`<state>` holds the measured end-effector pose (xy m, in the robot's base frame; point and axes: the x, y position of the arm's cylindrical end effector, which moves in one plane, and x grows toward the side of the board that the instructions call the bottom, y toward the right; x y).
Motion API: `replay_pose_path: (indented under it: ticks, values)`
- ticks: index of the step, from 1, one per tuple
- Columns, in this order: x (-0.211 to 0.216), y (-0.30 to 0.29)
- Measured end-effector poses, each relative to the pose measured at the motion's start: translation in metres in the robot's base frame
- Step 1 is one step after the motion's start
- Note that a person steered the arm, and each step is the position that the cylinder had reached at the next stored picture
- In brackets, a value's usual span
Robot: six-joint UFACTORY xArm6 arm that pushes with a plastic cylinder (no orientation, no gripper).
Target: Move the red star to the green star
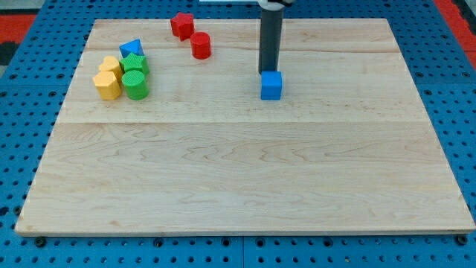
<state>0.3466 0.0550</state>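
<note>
The red star [181,24] lies near the view's top, left of centre, with a red cylinder [201,45] just below and right of it. The green star [135,64] sits in a cluster at the view's left, under a blue triangle [132,49] and above a green cylinder [136,84]. My tip [268,71] is at the top centre, right behind a blue cube [271,85], far to the right of both stars.
Two yellow blocks [107,85] [111,66] stand left of the green blocks. The wooden board [245,179] rests on a blue pegboard, with a red area at the view's top corners.
</note>
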Motion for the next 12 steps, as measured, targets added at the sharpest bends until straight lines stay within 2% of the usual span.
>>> replay_pose_path:
  ticks: [1, 2, 3, 4, 5, 6, 7, 8, 9, 11, 12]
  values:
    - [0.005, -0.039]
    - [0.042, -0.037]
    - [0.047, 0.05]
    - [0.047, 0.086]
    - [0.062, -0.004]
    - [0.119, -0.073]
    - [0.12, -0.119]
    - [0.085, -0.079]
    - [0.008, -0.071]
    - [-0.114, -0.04]
    - [-0.154, -0.079]
